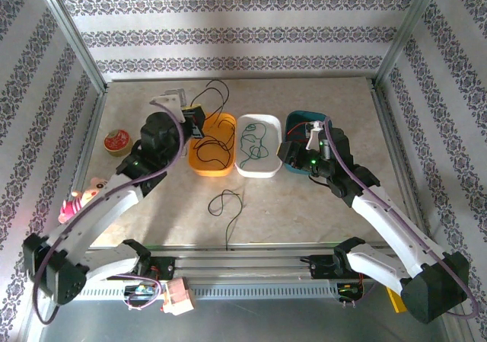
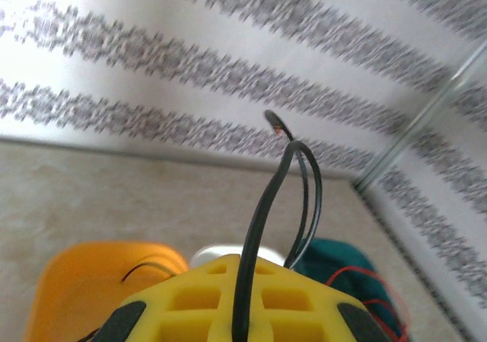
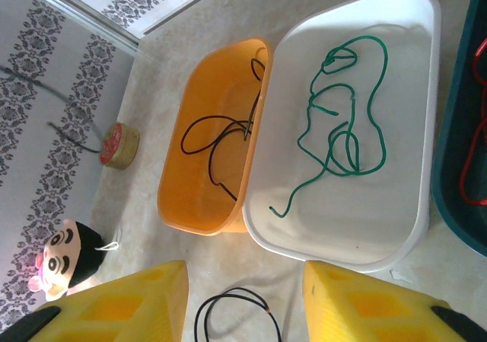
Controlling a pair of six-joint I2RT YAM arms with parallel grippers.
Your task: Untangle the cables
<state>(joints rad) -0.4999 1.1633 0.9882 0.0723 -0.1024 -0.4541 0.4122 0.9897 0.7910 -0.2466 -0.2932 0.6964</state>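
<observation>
Left jaws pinch a black cable [image 2: 259, 228] above the orange tray [image 2: 84, 281] at eleven o'clock; releasing it inside seems next. Right jaws half-open, empty.

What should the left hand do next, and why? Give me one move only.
Probably lower the left hand toward the orange tray and open it there. The hand is shut on a black cable and held up above the tray. Part of that cable appears to lie looped inside the tray already, so letting go there should drop the rest in.
</observation>
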